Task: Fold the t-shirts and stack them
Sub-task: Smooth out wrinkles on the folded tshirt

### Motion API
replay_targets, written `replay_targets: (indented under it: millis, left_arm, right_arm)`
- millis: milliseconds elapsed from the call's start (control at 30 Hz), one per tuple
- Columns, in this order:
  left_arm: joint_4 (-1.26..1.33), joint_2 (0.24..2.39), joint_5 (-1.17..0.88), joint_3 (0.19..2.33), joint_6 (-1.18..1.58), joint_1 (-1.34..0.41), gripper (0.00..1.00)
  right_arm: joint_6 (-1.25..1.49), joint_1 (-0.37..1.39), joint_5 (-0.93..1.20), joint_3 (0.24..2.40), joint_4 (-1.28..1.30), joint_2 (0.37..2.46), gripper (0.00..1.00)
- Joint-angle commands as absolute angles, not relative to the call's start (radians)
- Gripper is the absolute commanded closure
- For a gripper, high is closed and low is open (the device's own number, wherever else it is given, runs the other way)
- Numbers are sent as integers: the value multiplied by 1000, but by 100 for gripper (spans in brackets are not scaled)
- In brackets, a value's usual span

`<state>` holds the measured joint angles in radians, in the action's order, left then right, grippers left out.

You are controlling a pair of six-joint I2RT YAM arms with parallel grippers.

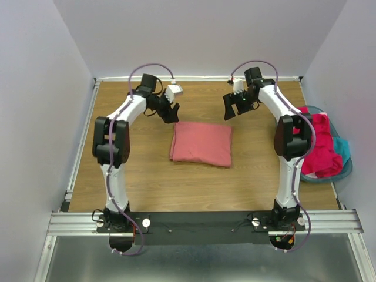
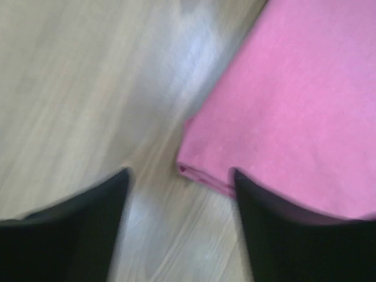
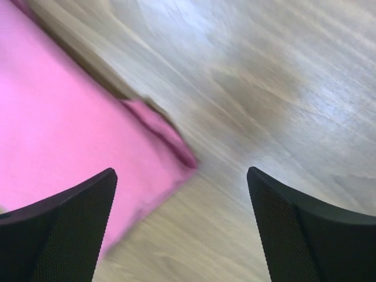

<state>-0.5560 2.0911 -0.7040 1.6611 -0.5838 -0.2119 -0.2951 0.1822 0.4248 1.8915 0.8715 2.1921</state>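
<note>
A salmon-pink t-shirt [image 1: 201,143] lies folded into a neat rectangle at the middle of the wooden table [image 1: 141,170]. My left gripper [image 1: 171,113] hovers just above its far left corner, jaws open and empty; that corner of the pink t-shirt [image 2: 294,106] shows in the left wrist view beside my left gripper [image 2: 179,200]. My right gripper [image 1: 228,108] hangs above the far right corner, open and empty too. The right wrist view shows the pink t-shirt's corner [image 3: 70,147] lying flat below my right gripper [image 3: 182,194]. A magenta-red t-shirt [image 1: 320,150] and a teal t-shirt [image 1: 341,147] lie heaped at the right.
The round teal basket [image 1: 346,170] holding the heaped shirts sits at the table's right edge, behind my right arm [image 1: 291,138]. Pale walls close in the table at the back and both sides. A metal rail [image 1: 200,220] carries both arm bases at the near edge.
</note>
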Motion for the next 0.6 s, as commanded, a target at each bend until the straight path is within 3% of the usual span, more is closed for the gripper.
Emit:
replay_targets:
  millis: [0, 233, 400, 567]
  left_arm:
    - [-405, 1905, -825, 1609, -398, -195, 5]
    - [-30, 1871, -1027, 1433, 90, -267, 5]
    - [224, 1913, -1014, 1286, 383, -318, 5]
    - [302, 2086, -967, 1261, 457, -272, 4]
  right_arm:
    - [-167, 176, 558, 1939, 856, 2112, 0]
    - [190, 189, 1034, 1711, 625, 2072, 0]
    - [256, 215, 1046, 1635, 560, 2144, 0]
    - [203, 207, 943, 1677, 561, 2242, 0]
